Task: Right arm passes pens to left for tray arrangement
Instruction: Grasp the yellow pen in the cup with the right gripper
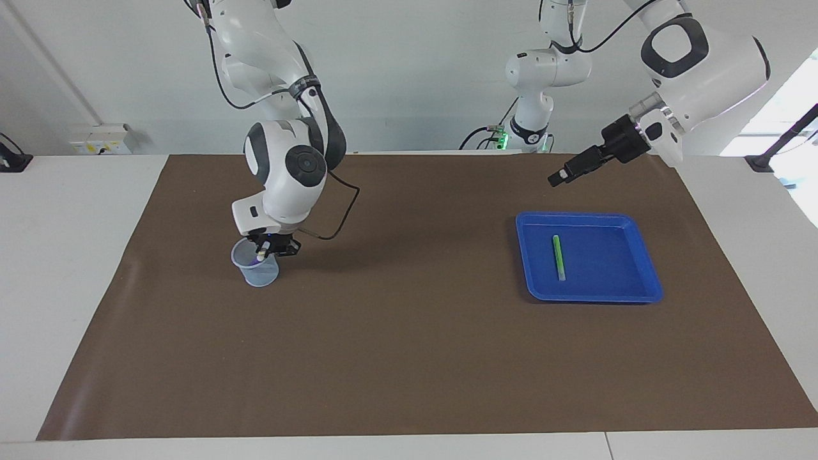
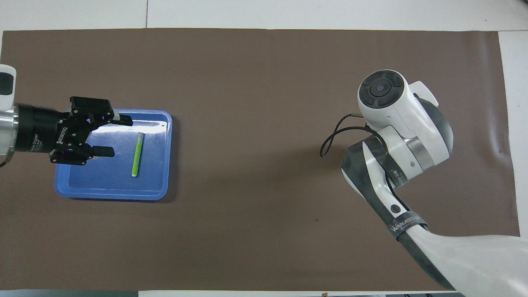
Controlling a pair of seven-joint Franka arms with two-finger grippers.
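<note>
At the translucent cup [image 1: 255, 268], right end effector [image 1: 273, 248] reaches straight down, clamped on an upright purple pen [image 1: 258, 260]; left end effector [image 1: 557, 178] waits agape over the tray [image 1: 617, 291], where a green pen [image 1: 559, 257] lies.

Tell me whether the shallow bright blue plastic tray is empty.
Not empty: the blue tray holds one slim green marker pen lying flat inside.

Your white table [image 1: 77, 268] wears a brown mat [image 1: 409, 358]; a translucent cup [image 1: 255, 271] stands toward the right arm's end.

Glossy plastic tray [image 1: 645, 255], matt brown mat [image 1: 409, 358]
</note>
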